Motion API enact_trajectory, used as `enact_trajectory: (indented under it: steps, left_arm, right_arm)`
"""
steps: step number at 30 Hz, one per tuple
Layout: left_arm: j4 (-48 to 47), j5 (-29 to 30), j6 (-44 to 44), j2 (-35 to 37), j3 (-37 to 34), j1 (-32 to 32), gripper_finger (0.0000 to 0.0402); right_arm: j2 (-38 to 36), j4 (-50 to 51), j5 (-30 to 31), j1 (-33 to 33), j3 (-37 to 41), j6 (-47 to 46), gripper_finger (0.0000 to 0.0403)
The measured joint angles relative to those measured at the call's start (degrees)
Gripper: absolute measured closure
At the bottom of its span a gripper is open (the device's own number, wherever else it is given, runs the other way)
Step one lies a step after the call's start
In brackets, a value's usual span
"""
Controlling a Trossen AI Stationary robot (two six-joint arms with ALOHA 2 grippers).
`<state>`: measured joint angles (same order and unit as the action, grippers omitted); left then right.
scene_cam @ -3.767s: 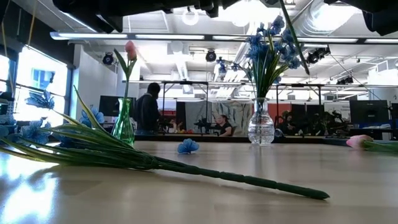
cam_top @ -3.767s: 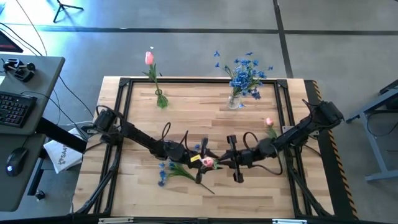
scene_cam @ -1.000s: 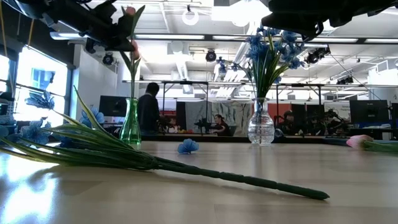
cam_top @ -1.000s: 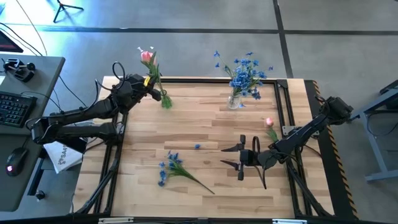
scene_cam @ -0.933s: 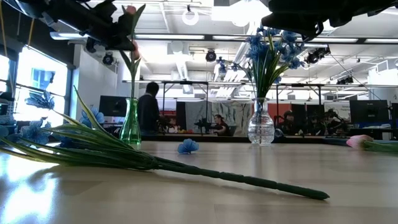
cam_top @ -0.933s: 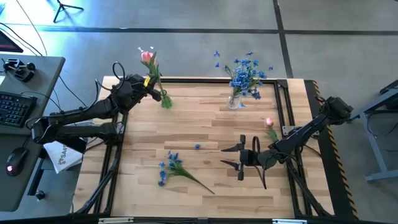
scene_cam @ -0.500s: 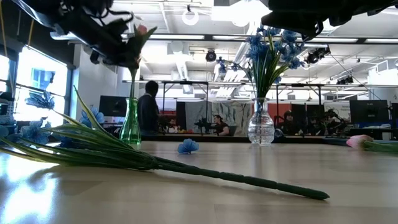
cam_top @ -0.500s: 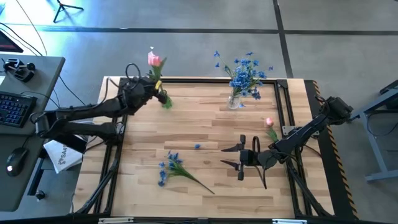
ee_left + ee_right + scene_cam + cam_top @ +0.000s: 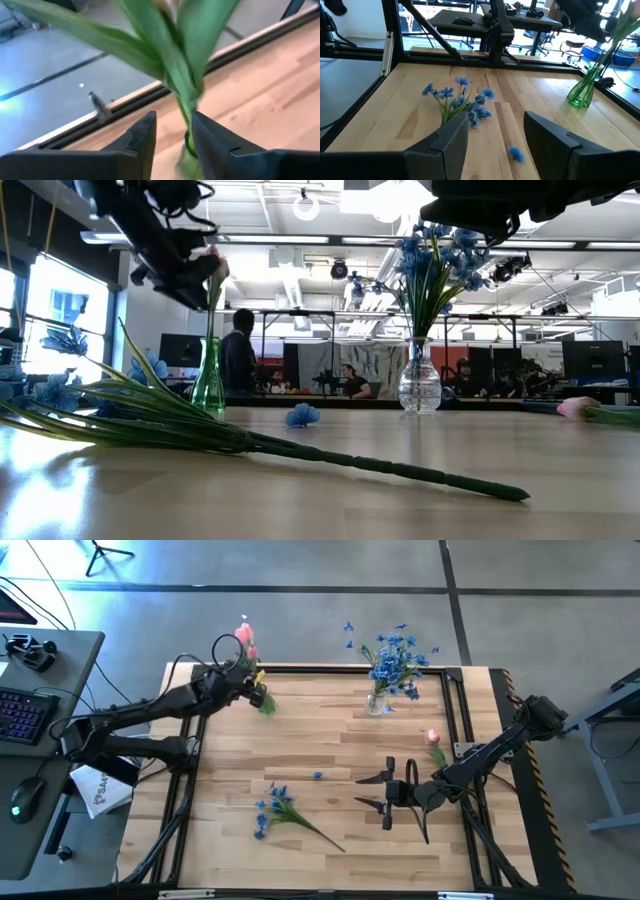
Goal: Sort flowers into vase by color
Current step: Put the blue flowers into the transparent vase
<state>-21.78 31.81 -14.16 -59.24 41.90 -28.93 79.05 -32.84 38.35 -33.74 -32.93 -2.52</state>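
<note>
Straddling the pink tulip [image 9: 243, 635] stem with parted fingers, my left gripper [image 9: 173, 137] hovers above the green vase [image 9: 262, 700]; right gripper [image 9: 385, 793], released, idles near the blue spray [image 9: 275, 807] lying flat, stem pointing toward it.

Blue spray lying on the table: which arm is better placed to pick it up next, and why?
Likely the right: its gripper hovers open, facing the blue spray. The left gripper is at the green vase.
</note>
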Motion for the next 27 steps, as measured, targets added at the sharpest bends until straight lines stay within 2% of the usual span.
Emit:
enact_trajectory:
  steps: [5, 10, 13, 18, 22, 27]
  left_arm:
    - [-11.80, -4.39, -0.40, 0.03, 8.09, 0.85, 0.0263]
    - [-18.65, -9.35, -2.22, 0.04, 15.37, 3.34, 0.0264]
    - [-21.68, -10.18, -2.25, 0.08, 18.06, 6.82, 0.0270]
    - [-21.75, -9.87, -4.39, 1.33, 16.69, 16.05, 0.0280]
    - [-21.59, -7.37, -10.57, 1.61, 13.01, 26.98, 0.0289]
    - [-13.17, -2.74, -17.77, 0.47, 6.21, 41.19, 0.0298]
  right_arm:
    - [0.00, 0.55, 0.00, 0.00, 0.00, 0.00, 0.0215]
    - [0.00, 0.92, 0.02, 0.00, 0.00, 0.00, 0.0215]
    - [-0.06, 1.46, 0.04, -0.02, 0.00, -0.02, 0.0215]
    - [-0.07, 7.75, 0.04, -0.02, -0.02, -5.10, 0.0215]
    - [-0.07, 16.78, -0.29, -0.04, -0.02, -14.52, 0.0215]
    - [-0.89, 31.84, -6.81, -0.02, -0.02, -28.34, 0.0215]
